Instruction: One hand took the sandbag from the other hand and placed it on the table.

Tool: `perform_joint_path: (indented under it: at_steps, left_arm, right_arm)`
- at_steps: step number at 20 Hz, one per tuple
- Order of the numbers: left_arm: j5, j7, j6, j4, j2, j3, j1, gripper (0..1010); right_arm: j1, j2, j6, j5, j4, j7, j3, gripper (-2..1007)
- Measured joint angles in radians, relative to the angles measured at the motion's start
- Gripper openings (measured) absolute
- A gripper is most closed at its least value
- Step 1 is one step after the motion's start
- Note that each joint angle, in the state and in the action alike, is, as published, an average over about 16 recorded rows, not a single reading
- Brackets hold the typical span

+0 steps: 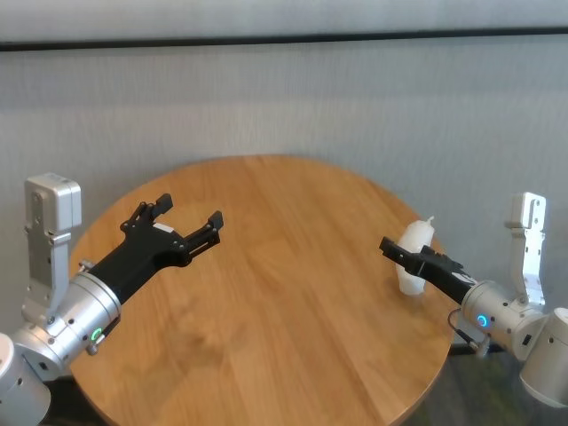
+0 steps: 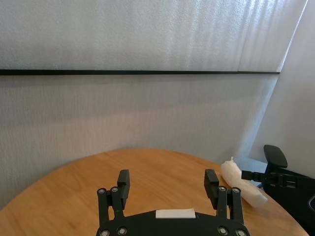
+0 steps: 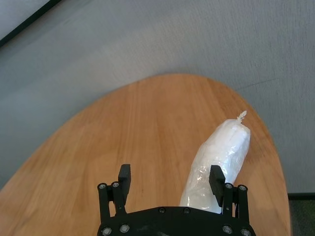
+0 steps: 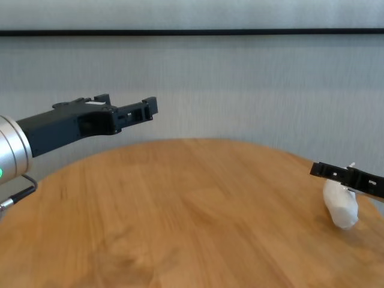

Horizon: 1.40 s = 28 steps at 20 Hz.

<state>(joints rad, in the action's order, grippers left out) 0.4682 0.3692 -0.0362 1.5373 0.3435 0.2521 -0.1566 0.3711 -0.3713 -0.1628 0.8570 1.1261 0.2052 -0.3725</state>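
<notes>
The white sandbag lies on the round wooden table near its right edge, twisted tip pointing away from me. My right gripper, the one with the blue ring, is open and hovers just above the bag. In the right wrist view the bag runs along the inside of one finger of the right gripper, with no grip on it. The chest view shows the right gripper above the bag. My left gripper, with the green ring, is open and empty over the table's left side.
A grey wall stands close behind the table. The table's right edge is right beside the sandbag. A dark object sits beyond that edge. The left wrist view shows the left gripper and the bag far off.
</notes>
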Motion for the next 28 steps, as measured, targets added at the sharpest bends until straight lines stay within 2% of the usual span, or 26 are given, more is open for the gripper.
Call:
perform_joint_path:
  at_steps: [13,18,23,28]
  left_arm:
    - [0.000,0.000,0.000,0.000,0.000,0.000,0.000,1000]
    - [0.000,0.000,0.000,0.000,0.000,0.000,0.000,1000]
    - [0.000,0.000,0.000,0.000,0.000,0.000,0.000,1000]
    - [0.000,0.000,0.000,0.000,0.000,0.000,0.000,1000]
  right_arm:
    - [0.000,0.000,0.000,0.000,0.000,0.000,0.000,1001]
    - [0.002,0.004,0.010,-0.012,0.006,0.000,-0.004,1001]
    - [0.008,0.015,0.040,-0.050,0.019,-0.001,-0.016,1001]
    - [0.018,0.037,0.098,-0.117,0.030,-0.009,-0.039,1001]
